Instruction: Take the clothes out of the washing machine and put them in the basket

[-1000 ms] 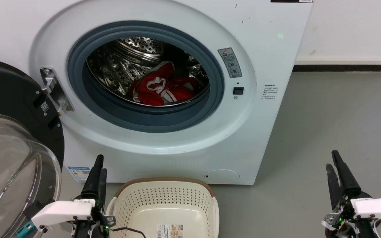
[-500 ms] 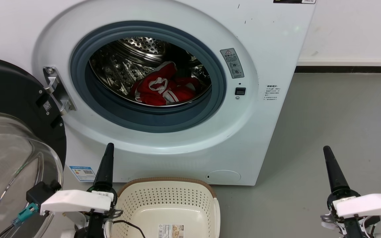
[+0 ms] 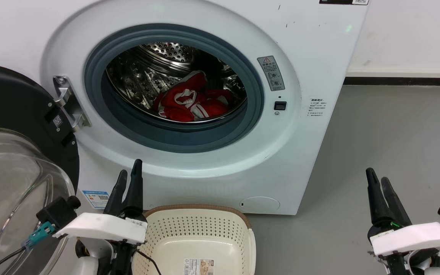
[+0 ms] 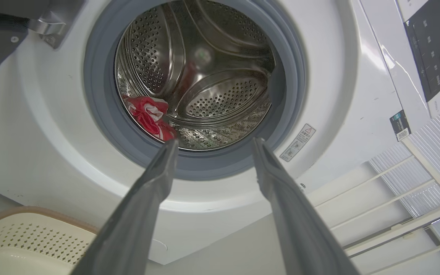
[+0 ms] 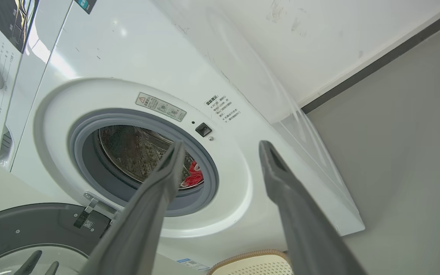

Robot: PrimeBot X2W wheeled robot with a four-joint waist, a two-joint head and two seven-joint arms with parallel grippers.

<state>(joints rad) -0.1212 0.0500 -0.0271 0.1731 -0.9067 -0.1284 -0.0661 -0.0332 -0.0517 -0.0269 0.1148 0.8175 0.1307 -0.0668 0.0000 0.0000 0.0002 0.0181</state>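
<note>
White front-loading washing machine (image 3: 281, 160), its door (image 3: 13, 110) swung open beside the porthole. Red-and-white clothes (image 3: 189, 103) lie heaped low in the machine's drum. A cream basket (image 3: 197, 208) sits just in front of the machine with no clothes in it. 2 grippers hover low before the machine, the left gripper (image 3: 130, 168) and the right gripper (image 3: 376, 175), both with fingers spread and holding nothing. The first reach seems to be starting. Next, 1 gripper must rise through the porthole and close on the fabric.
</note>
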